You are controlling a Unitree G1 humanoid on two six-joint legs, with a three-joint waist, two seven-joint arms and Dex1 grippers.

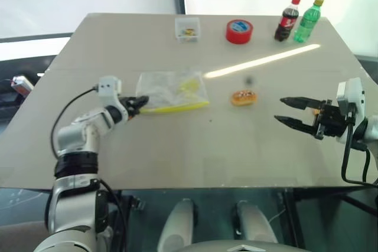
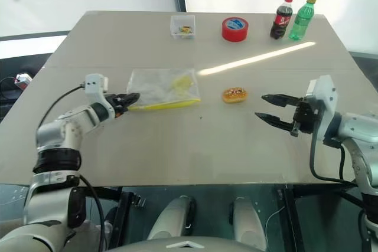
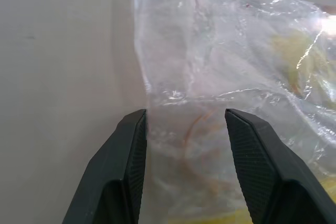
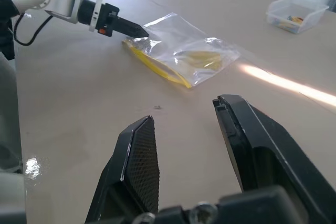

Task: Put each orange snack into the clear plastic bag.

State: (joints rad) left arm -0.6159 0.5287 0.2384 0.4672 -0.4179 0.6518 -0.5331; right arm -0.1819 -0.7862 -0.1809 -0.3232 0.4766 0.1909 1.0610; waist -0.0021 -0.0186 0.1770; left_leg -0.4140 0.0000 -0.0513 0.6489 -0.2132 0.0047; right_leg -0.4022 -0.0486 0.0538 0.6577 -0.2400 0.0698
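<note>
On the left, the left end effector [image 1: 140, 104] lies low over the table [image 1: 177, 151] at the left edge of the clear plastic bag [image 1: 172, 90]. Its two black fingers [image 3: 128, 161] stand spread apart, with the crinkled plastic of the bag's corner between them in the left wrist view; they are not pressed together on it, and whether they touch the film cannot be told. The bag lies flat in the middle of the table, its yellow strip [image 1: 177, 107] along the near edge and a yellow print showing through toward its right end. Just right of the bag, apart from it, one orange snack [image 1: 243, 97] rests on the table. On the far side stand a small clear box [image 1: 187, 29], a red tape roll [image 1: 239, 31], a dark cola bottle [image 1: 287, 19] and a green bottle [image 1: 308, 20], in that order. On the right, the right end effector [image 1: 286, 110] hovers with fingers released and empty, pointing left toward the snack, well apart from it.
</note>
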